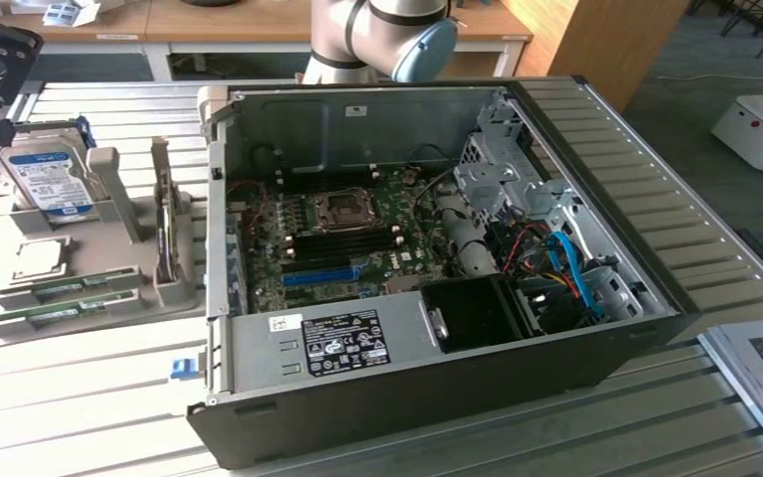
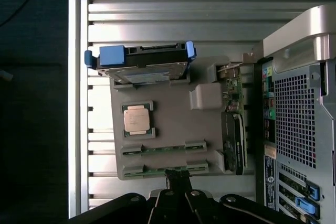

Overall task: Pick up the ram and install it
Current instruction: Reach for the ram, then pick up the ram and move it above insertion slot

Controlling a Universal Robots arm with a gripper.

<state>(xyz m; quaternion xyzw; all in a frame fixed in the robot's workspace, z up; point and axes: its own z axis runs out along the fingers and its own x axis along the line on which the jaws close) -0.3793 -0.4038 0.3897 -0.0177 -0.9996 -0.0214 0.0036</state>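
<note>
The black pincer [image 2: 178, 178] is seen fully closed, nothing gripped, over the ram [image 2: 157, 170], a thin green stick slotted at the outer edge of a moulded grey holder [image 2: 173, 124] on the ribbed metal table [image 2: 173, 14]. Beyond it, a second stick [image 2: 163, 149], a square metal-capped processor [image 2: 137, 119] and a blue-railed hard drive [image 2: 147, 66] are lined up. The computer case [image 1: 461, 397] is shown open in the exterior view, green motherboard [image 1: 401, 253] exposed; its perforated rear panel [image 2: 296, 111] is presented to the wrist view.

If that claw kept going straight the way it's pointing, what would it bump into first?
Probably the ram in the outermost slot of the grey holder: the gripper lines up over it, though the depth between them is hard to judge.
</note>
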